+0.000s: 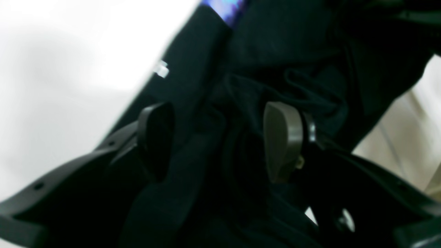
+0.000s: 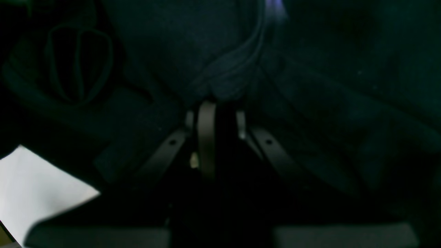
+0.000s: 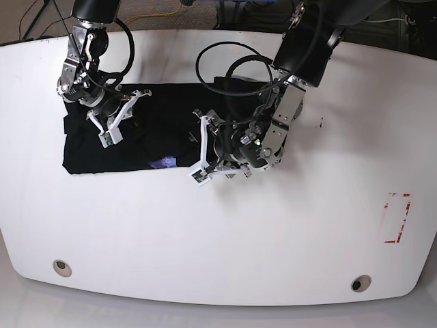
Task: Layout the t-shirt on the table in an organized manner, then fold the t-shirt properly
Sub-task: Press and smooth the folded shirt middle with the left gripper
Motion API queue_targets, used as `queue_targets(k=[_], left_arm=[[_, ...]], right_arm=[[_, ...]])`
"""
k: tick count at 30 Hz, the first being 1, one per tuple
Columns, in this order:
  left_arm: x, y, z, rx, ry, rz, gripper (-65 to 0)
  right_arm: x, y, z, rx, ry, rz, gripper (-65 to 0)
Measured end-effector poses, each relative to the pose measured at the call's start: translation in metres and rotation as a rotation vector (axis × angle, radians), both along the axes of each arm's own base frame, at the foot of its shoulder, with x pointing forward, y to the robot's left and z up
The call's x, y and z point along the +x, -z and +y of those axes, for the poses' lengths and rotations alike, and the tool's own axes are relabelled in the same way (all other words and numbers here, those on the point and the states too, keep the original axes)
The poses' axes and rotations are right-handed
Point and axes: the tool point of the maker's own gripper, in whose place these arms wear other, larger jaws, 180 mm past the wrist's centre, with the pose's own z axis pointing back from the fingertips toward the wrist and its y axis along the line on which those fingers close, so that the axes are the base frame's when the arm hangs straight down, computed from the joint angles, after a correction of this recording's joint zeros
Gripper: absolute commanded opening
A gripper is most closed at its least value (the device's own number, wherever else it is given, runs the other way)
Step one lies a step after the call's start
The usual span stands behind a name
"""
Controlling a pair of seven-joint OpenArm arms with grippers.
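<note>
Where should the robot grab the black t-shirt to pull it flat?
Probably the t-shirt's free bottom-left corner, coming from the bare table side below it. That hem lies flat and straight there, so a tool could slide under the edge, while the middle is bunched.

The base view was evenly and brightly lit, and soft glare was seen on the glossy white surface [image 3: 205,239]. The left wrist view was blurred and washed out to white at its left side. The right wrist view was rendered very dark and soft, the t-shirt [image 2: 310,86] barely distinguished.
</note>
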Motion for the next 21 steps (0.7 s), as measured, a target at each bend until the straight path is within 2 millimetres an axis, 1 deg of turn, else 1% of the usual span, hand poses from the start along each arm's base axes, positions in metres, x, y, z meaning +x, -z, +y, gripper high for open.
queue_targets(k=[6, 9, 10, 12, 14, 15, 17, 19, 21], left_arm=[[-0.008, 0.025, 0.005, 0.030, -0.010, 0.079, -26.5], [-0.007, 0.025, 0.004, 0.022, -0.012, 0.076, -27.1], [-0.007, 0.025, 0.004, 0.027, -0.010, 0.078, -28.2], [-0.006, 0.023, 0.004, 0.027, -0.010, 0.074, -33.9], [-0.006, 0.021, 0.004, 0.023, -0.009, 0.066, -41.7], [-0.006, 0.020, 0.003, 0.020, -0.009, 0.063, -47.5], [-0.006, 0.019, 0.002, 0.016, -0.007, 0.060, -55.3], [-0.006, 0.018, 0.001, 0.013, -0.007, 0.060, -60.3], [-0.005, 0.018, 0.002, 0.016, -0.008, 0.058, -60.7]], right_arm=[[0.000, 0.000, 0.000, 0.000, 0.000, 0.000, -59.6], [0.001, 0.000, 0.000, -0.001, 0.000, 0.000, -59.6], [0.001, 0.000, 0.000, -0.001, 0.000, 0.001, -59.6], [0.001, 0.000, 0.000, -0.001, -0.001, 0.001, -59.6], [0.001, 0.000, 0.000, 0.000, 0.000, 0.000, -59.6], [0.001, 0.000, 0.000, 0.000, 0.000, 0.000, -59.6], [0.001, 0.000, 0.000, 0.000, 0.000, 0.000, -59.6], [0.001, 0.000, 0.000, -0.001, 0.000, 0.000, -59.6], [0.001, 0.000, 0.000, 0.000, 0.000, 0.000, -59.6]])
